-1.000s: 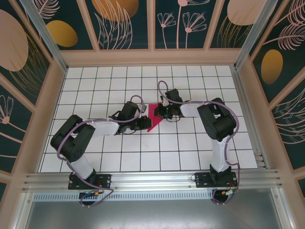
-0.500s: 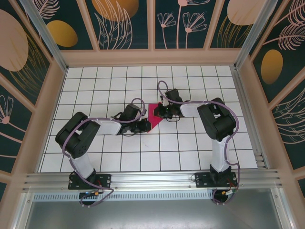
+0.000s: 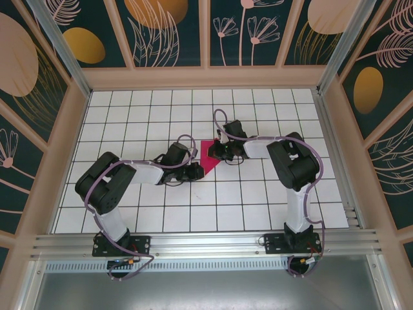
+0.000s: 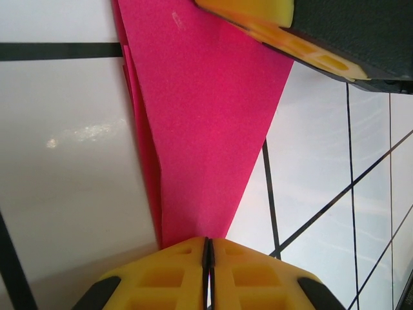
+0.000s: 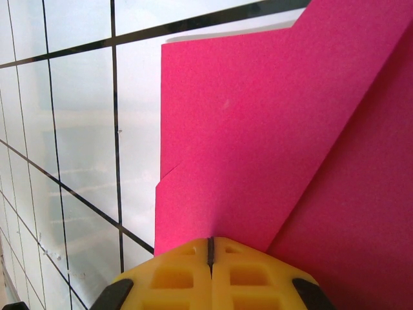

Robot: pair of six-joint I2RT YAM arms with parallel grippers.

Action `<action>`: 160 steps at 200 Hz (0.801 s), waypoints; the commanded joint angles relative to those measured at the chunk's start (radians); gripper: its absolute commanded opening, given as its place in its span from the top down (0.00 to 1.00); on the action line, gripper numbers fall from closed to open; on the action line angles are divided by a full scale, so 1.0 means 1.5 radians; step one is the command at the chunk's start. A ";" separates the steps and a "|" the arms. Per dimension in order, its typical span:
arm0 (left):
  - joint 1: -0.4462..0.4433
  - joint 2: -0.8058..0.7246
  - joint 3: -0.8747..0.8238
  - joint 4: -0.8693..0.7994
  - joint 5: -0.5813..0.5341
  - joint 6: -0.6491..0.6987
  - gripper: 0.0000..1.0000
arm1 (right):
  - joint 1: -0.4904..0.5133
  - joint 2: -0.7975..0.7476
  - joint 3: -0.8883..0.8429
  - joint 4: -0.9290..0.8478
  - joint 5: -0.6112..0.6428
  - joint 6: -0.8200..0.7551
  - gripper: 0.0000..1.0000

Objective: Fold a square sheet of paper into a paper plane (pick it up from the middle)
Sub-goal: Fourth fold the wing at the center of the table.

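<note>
The square sheet of paper (image 3: 207, 154) lies folded into a flat magenta-pink pointed shape on the white grid table (image 3: 245, 200), between my two grippers. My left gripper (image 3: 198, 170) is slightly open, its yellow tips (image 4: 208, 241) resting on the paper's narrow near point (image 4: 206, 129). I cannot tell whether any paper is pinched between them. My right gripper (image 3: 215, 154) is shut, its tips (image 5: 210, 240) set on the folded layers of paper (image 5: 258, 123) at the wide far end. A diagonal fold edge runs up to the right there. The right gripper's yellow finger (image 4: 258, 16) shows in the left wrist view.
Wooden rails and patterned panels (image 3: 206, 32) wall the table on three sides. Both arm bases sit on the metal rail (image 3: 206, 245) at the near edge. Open tiles lie all round the paper.
My left arm has swung its elbow rightward and its gripper has slid a little over the paper's near point, covering more of it. The right arm and the paper have stayed put.
</note>
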 commanded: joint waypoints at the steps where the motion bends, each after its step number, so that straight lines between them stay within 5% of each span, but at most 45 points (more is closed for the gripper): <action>1: -0.011 -0.008 -0.016 -0.032 0.012 -0.010 0.86 | 0.004 0.059 -0.017 -0.066 0.067 -0.002 0.99; 98: 0.010 -0.002 0.036 0.009 -0.020 -0.014 0.81 | 0.004 0.061 -0.020 -0.061 0.061 -0.004 0.99; 160: 0.013 0.030 0.023 0.033 0.026 -0.024 0.82 | 0.004 0.064 -0.020 -0.062 0.062 -0.004 0.99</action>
